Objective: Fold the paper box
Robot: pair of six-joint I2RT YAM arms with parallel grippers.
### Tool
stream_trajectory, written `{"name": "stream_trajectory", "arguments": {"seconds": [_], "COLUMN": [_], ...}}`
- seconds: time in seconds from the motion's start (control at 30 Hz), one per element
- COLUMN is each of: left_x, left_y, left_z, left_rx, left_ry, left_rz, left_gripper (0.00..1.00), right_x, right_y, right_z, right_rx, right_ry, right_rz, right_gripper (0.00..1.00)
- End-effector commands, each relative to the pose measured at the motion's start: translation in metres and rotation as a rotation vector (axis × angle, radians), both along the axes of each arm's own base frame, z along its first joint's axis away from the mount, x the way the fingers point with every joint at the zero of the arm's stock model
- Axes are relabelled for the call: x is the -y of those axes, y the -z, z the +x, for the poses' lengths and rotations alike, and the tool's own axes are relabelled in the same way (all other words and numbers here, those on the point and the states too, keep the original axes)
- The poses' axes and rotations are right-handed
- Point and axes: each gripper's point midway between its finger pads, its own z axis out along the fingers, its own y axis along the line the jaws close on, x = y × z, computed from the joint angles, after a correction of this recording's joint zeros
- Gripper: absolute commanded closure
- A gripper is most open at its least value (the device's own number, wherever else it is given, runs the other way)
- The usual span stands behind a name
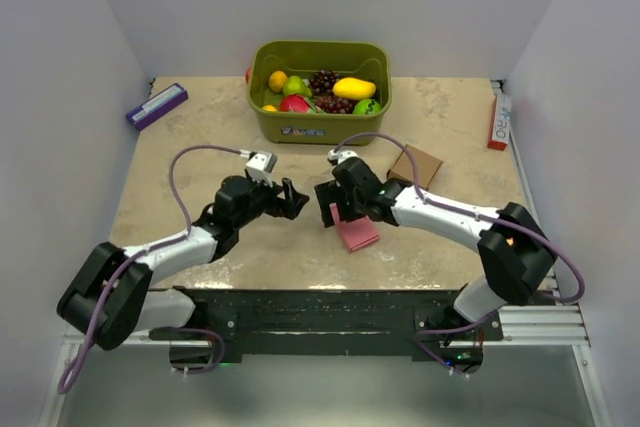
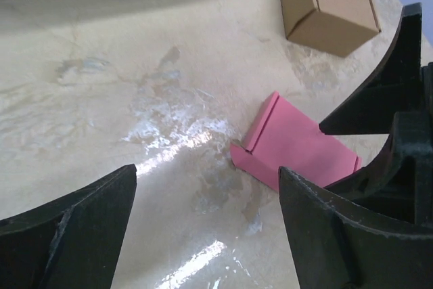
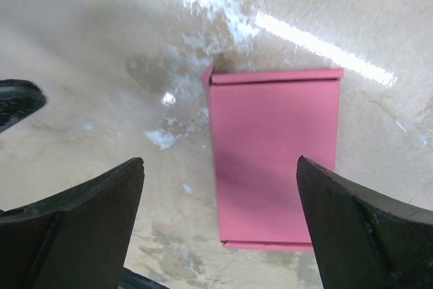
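Roughly mid-way across the beige table (image 1: 200,157), lying flat: paper box (image 1: 355,230), pink, with narrow flaps creased along two opposite edges. Directly beneath right gripper (image 3: 220,167), fingers spread wide to either side of it, touching nothing. Facing it from the left, left gripper (image 2: 206,177), likewise spread, empty, apart from the card. Just behind and to the right, small brown cardboard box (image 1: 416,165), closed, clear of both arms. Farther back, green bin (image 1: 320,129) of toy fruit: grapes, mango, apple, orange. Purple-and-white carton (image 1: 157,105) near far left corner; red-and-white packet (image 1: 498,119) at far right edge. Lettering on bin label and packet too small to read.
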Motion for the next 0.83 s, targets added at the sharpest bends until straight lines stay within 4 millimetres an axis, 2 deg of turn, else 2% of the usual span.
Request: {"name": "stream_trajectory", "arguments": {"seconds": [0.0, 0.03, 0.07, 0.1, 0.13, 0.17, 0.2, 0.23, 0.27, 0.3, 0.33, 0.37, 0.4, 0.43, 0.5, 0.53, 0.7, 0.8], "left_x": [-0.031, -0.04, -0.055, -0.065, -0.076, -0.099, -0.105, -0.114, -0.125, -0.131, -0.135, -0.137, -0.139, -0.142, -0.149, -0.155, -0.166, -0.168], "left_y": [-0.04, -0.036, -0.047, -0.052, -0.049, -0.058, -0.061, -0.06, -0.071, -0.086, -0.085, -0.1, -0.113, -0.115, -0.141, -0.14, -0.165, -0.171], "left_z": [0.016, 0.015, 0.019, 0.022, 0.021, 0.026, 0.025, 0.022, 0.021, 0.023, 0.018, 0.016, 0.014, 0.01, 0.008, 0.005, -0.004, -0.009], "left_rx": [0.048, 0.011, 0.025, 0.019, -0.02, -0.01, -0.016, -0.036, -0.014, 0.014, -0.001, 0.03, 0.044, 0.034, 0.083, 0.075, 0.146, 0.147], "left_ry": [-0.17, -0.208, -0.26, -0.301, -0.335, -0.4, -0.407, -0.429, -0.456, -0.48, -0.489, -0.493, -0.504, -0.505, -0.532, -0.544, -0.558, -0.563], "left_rz": [-0.034, -0.023, -0.035, -0.042, -0.049, -0.075, -0.095, -0.092, -0.097, -0.092, -0.059, -0.069, -0.068, -0.047, -0.036, 0.004, 0.058, 0.067], "left_gripper": [0.09, 0.07, 0.06, 0.05, 0.05, 0.05, 0.05, 0.04, 0.04, 0.02, 0.01, 0.01, 0.01, 0.0, 0.0, 0.0, 0.0, 0.0], "right_x": [0.001, 0.011, 0.022, 0.028, 0.052, 0.063, 0.073, 0.094, 0.106, 0.119, 0.137, 0.147, 0.155, 0.169, 0.178, 0.183, 0.19, 0.193], "right_y": [-0.044, -0.054, -0.049, -0.064, -0.068, -0.069, -0.084, -0.093, -0.092, -0.113, -0.118, -0.12, -0.129, -0.146, -0.156, -0.167, -0.168, -0.169], "right_z": [0.032, 0.048, 0.049, 0.052, 0.066, 0.069, 0.07, 0.078, 0.076, 0.074, 0.075, 0.072, 0.068, 0.063, 0.054, 0.047, 0.037, 0.034], "right_rx": [0.086, 0.125, 0.122, 0.143, 0.171, 0.191, 0.23, 0.271, 0.287, 0.352, 0.385, 0.416, 0.453, 0.525, 0.585, 0.627, 0.645, 0.653], "right_ry": [0.092, 0.135, 0.161, 0.165, 0.234, 0.252, 0.259, 0.309, 0.321, 0.338, 0.38, 0.392, 0.403, 0.439, 0.443, 0.447, 0.456, 0.464], "right_rz": [0.214, 0.263, 0.28, 0.343, 0.36, 0.388, 0.423, 0.432, 0.423, 0.444, 0.43, 0.41, 0.406, 0.395, 0.381, 0.386, 0.372, 0.366], "right_gripper": [0.03, 0.03, 0.03, 0.02, 0.02, 0.02, 0.02, 0.02, 0.02, 0.02, 0.02, 0.02, 0.02, 0.02, 0.01, 0.01, 0.01, 0.01]}}
